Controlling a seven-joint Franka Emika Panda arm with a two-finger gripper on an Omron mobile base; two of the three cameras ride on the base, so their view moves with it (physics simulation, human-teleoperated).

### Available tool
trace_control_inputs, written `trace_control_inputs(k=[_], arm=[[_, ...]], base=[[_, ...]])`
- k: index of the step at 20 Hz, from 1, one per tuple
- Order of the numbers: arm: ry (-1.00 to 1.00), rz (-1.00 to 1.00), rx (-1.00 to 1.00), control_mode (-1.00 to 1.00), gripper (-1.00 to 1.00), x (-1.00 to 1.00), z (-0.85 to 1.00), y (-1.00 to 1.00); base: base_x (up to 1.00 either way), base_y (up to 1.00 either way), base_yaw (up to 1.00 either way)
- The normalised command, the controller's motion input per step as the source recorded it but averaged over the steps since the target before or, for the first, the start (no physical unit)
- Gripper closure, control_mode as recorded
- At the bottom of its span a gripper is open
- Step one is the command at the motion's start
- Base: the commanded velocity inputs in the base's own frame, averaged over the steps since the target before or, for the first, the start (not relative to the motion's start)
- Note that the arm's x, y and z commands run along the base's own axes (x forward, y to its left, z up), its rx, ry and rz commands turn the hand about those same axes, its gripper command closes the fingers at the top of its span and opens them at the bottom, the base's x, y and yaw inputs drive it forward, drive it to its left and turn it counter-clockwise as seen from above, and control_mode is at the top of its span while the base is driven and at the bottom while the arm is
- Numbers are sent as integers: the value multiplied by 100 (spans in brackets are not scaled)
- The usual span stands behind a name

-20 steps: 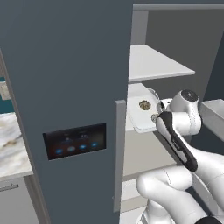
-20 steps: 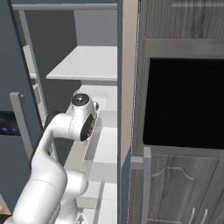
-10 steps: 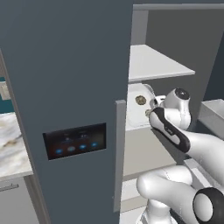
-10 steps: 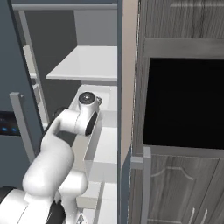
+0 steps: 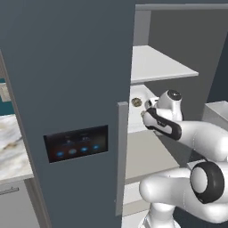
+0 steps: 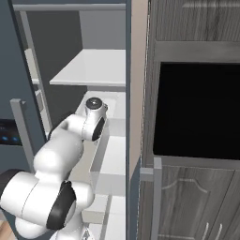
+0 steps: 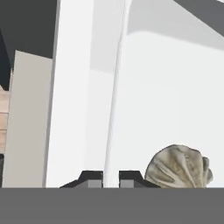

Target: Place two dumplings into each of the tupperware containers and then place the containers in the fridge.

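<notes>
My end effector point(image 7: 111, 177) is pinched on the rim of the tupperware container point(image 7: 175, 100) on the fridge point(image 5: 67, 67) shelf, a dumpling point(image 7: 178, 167) at its 3 o'clock; yanking back unreleased could drag the container out.

glossy white rounded arm point(image 5: 196, 138), dark joint rings, dark fingertips point(image 7: 94, 179)

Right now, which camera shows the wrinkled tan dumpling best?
The hand view: the wrinkled tan dumpling sits large and close, its crimps clear, just beside the gripper. The left base view gives a small speck on the fridge shelf; in the right base view I can't make it out.
</notes>
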Motion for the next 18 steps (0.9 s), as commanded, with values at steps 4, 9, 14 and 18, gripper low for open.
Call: trace_control_inputs(k=[4,9,14,18], arm=[[-1,0,0,-100,100,22,-28,13],[-2,0,0,-100,100,32,-21,5],[-3,0,0,-100,100,8,-2,0],[-5,0,0,-100,-100,9,0,0]], base=[[0,0,0],[0,0,0],[0,0,0],[0,0,0]])
